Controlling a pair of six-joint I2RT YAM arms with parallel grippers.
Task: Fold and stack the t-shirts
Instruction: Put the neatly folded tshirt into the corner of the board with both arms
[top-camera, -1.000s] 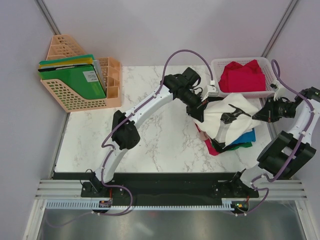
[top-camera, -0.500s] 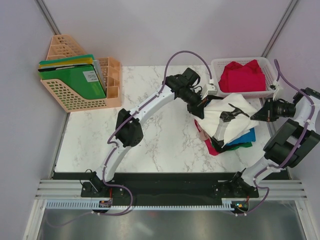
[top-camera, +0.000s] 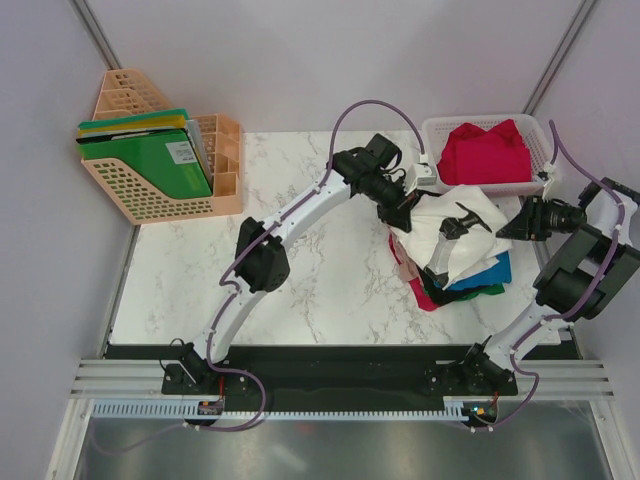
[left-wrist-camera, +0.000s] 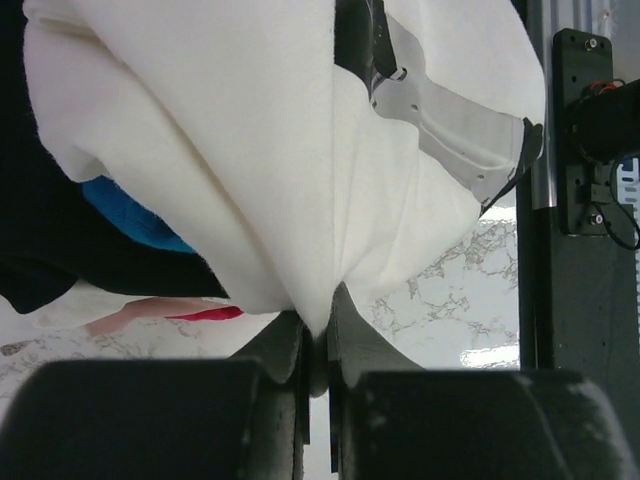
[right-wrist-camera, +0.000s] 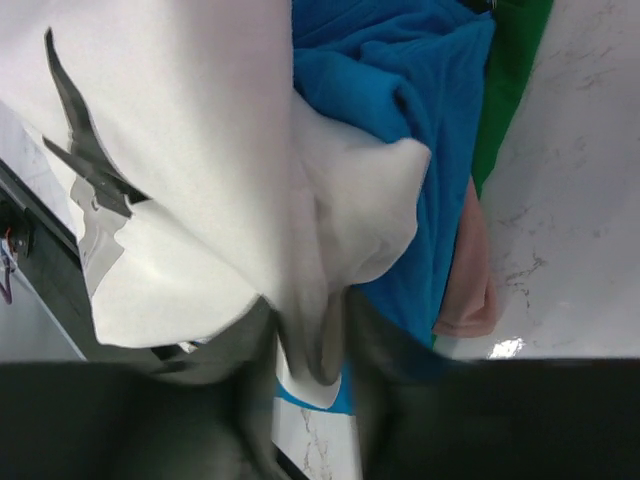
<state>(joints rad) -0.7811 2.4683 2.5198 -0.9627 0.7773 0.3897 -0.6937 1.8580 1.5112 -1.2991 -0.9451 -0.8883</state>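
White t-shirt (left-wrist-camera: 250, 150) fold between left claw (left-wrist-camera: 318, 345) tips

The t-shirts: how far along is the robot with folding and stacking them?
Partway. A pile of coloured shirts already lies on the table. In hand: the white shirt, pinched by the left gripper; cloth also sits between the fingers of the right gripper, grip unclear. Left: folding it onto the pile, then the red shirt in the basket.

Bright, even light from overhead; only soft shadows on the marble table (top-camera: 330, 280); small glare spots on it in both wrist views; white t-shirt (left-wrist-camera: 200, 150) nearly washed out; right wrist's fingers (right-wrist-camera: 400, 420) dark, smeared, out of focus.
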